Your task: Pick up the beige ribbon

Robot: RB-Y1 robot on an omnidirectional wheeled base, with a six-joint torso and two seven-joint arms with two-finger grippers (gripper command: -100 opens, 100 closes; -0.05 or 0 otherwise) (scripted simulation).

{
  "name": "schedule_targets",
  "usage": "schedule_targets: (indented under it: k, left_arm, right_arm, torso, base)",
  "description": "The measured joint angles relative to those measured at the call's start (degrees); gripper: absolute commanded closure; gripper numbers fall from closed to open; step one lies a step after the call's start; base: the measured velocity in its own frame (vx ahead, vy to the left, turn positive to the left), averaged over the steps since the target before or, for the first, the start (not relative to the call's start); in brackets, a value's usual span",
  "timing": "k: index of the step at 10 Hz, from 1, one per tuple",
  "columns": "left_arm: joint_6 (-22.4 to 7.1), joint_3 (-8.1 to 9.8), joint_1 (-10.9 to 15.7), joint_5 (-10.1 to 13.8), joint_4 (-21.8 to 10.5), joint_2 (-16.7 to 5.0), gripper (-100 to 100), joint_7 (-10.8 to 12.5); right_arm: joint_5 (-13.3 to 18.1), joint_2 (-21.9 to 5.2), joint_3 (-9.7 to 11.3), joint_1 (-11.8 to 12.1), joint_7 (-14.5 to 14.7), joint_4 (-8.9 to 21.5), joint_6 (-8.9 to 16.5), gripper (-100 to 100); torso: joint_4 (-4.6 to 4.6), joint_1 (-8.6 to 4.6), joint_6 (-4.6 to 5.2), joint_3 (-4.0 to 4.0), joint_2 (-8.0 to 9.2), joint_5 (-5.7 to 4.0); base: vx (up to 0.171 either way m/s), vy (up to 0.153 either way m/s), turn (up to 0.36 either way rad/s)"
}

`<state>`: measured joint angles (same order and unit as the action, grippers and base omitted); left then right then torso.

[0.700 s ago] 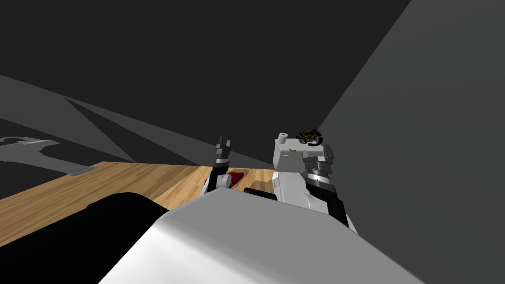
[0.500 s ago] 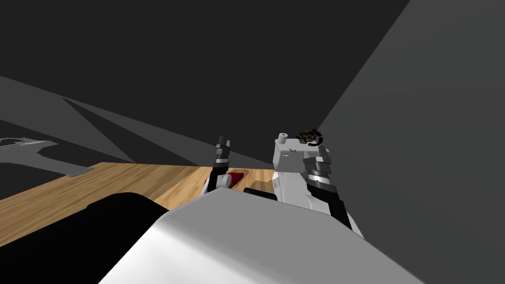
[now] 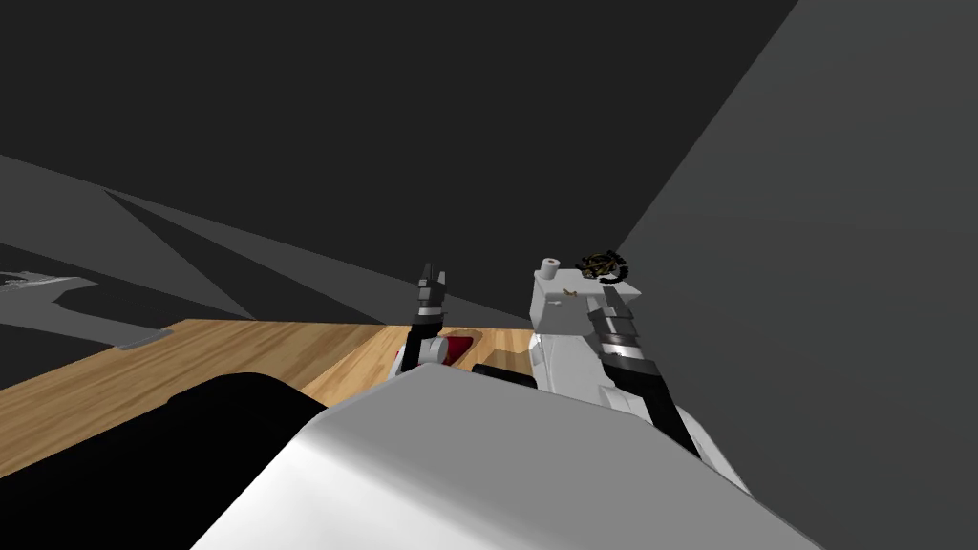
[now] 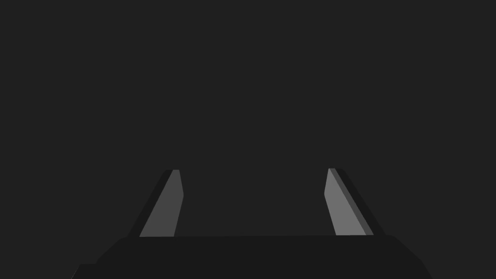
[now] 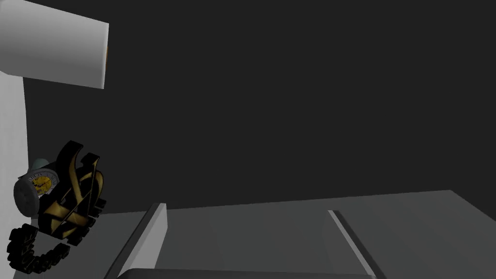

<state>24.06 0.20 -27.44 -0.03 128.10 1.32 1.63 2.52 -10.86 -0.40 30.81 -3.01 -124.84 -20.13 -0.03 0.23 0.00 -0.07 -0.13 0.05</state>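
Just now my right arm has swung: in the head view its forearm slants further out to the right than it did half a second ago, and the right gripper [image 3: 611,298] has drawn in until it sits just beside the right side of the white block [image 3: 559,306]. The whole head picture has also slid a little, so my head or base has turned slightly; the things on the block have not stirred. What I take for the ribbon [image 5: 72,193], a small beige-gold piece, lies at the near edge of the block's top. A black and gold tangle at the far right corner sits close beside a small round clock-like disc [image 5: 35,188] and a string of black beads [image 5: 29,249], and a short white cylinder [image 5: 53,48] stands further left on the same block. My right gripper is spread wide and holds nothing; the tangle lies outside the gap, off beyond one finger, near but not touching. My left gripper [image 3: 432,282] is raised to the left of the block, likewise spread and empty. As I judge it, the reach is nearly done but not lined up: I must shift the right gripper over to the block's near edge until the small beige piece stands between its fingers, then close. The beads and disc lie with the black and gold tangle, apart from the ribbon.
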Motion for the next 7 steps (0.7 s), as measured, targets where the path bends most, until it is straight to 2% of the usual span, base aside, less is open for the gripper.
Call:
schedule_targets:
  k: [5, 7]
  left_arm:
    - [0.0, 0.00, 0.0, 0.0, 0.0, 0.0, 0, 0.0]
    - [0.0, 0.00, 0.0, 0.0, 0.0, 0.0, 0, 0.0]
  right_arm:
    - [8.5, -9.0, -2.8, 0.5, 3.5, 5.0, 0.5, -100]
    - [11.2, -11.1, -3.4, 1.0, 4.4, 5.7, 0.7, -100]
  torso:
    - [-0.03, 0.12, 0.00, -0.08, -0.14, 0.03]
    - [0.00, 0.03, 0.00, 0.01, 0.02, 0.01]
  base:
    - [0.054, 0.090, -0.048]
    - [0.027, 0.078, -0.046]
